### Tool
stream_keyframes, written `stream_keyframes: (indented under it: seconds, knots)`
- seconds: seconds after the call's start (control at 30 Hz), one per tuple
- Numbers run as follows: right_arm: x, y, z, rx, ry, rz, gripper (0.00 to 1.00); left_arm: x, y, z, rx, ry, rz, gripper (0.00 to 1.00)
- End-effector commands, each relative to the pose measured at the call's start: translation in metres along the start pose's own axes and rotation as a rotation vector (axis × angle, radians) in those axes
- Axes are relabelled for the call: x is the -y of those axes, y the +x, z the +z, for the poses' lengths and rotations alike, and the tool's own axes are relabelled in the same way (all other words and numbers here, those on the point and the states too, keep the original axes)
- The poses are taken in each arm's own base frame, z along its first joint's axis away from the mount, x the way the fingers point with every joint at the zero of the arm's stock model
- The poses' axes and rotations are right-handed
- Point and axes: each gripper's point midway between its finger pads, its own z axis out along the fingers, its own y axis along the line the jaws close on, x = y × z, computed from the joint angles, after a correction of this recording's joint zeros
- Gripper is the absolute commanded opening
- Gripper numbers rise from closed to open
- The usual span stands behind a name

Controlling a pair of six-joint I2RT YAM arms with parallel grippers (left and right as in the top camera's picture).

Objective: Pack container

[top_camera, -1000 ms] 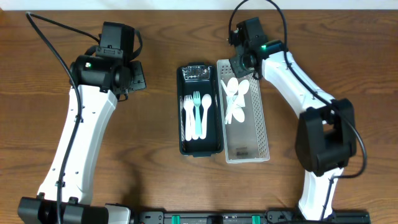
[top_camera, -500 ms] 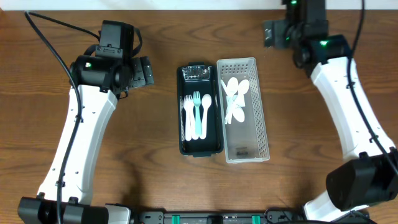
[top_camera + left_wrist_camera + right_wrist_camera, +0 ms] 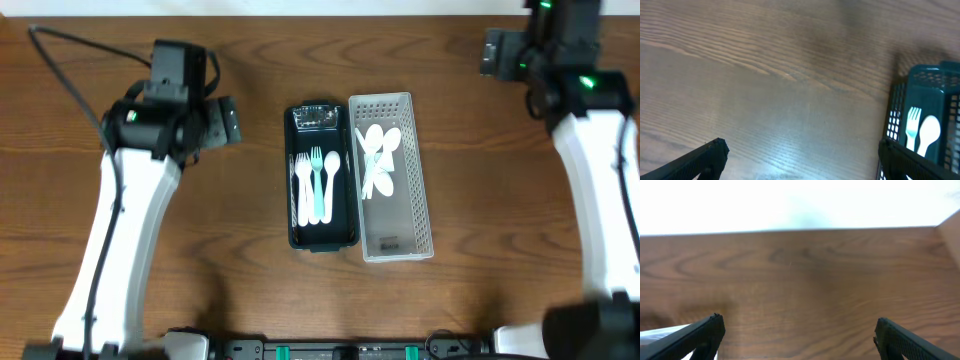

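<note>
Container (image 3: 322, 236) sits at the table's centre, long side running from 12 to 6 o'clock. At its 3 o'clock side, touching or all but touching it, we see a white basket (image 3: 402, 215).

We count the packing as partly done. Cutlery (image 3: 316, 186) already lies lengthwise in the container: forks, one of them teal, and what we take for a white spoon. At its 12 o'clock end lies a clear item (image 3: 315, 117) that we cannot identify. The very end toward 6 o'clock is bare.

What seems left is the pile of white spoons (image 3: 377, 160) in the 12 o'clock half of the basket. If those belong in the container, we judge that several transfers remain. We see no lid anywhere, so we cannot say whether closing is part of the job.

Neither arm is working on anything. Our left gripper (image 3: 225, 122) hangs over bare wood at about 10 o'clock from the container and well apart from it. Its wrist view shows the jaws spread wide with nothing between them and the container off at 3 o'clock. Our right gripper (image 3: 490, 52) is at about 2 o'clock, near the table's far edge. Its jaws are also spread and empty, over bare wood.
</note>
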Motion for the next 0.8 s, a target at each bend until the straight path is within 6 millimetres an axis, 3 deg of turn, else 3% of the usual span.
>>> stream_keyframes:
  seconds: [0.0,0.2,0.4,0.53,0.77]
  knots:
    - [0.008,0.003,-0.035,0.061,-0.011,0.057,0.99,-0.013,0.008,-0.029,0.086,0.011,-0.017,0.98]
    - [0.018,0.057,-0.068,0.118,-0.004,0.101,0.99,-0.037,0.051,-0.052,0.187,0.009,-0.042,0.98]
    - [0.038,0.136,-0.098,0.159,0.071,0.120,0.99,-0.064,0.107,-0.061,0.261,-0.011,-0.063,0.98]
    - [0.044,0.177,-0.118,0.207,0.063,0.172,0.99,-0.080,0.141,-0.061,0.292,-0.035,-0.074,0.98]
    - [0.047,0.204,-0.129,0.217,0.060,0.173,0.99,-0.083,0.148,-0.065,0.335,-0.020,-0.087,0.98]
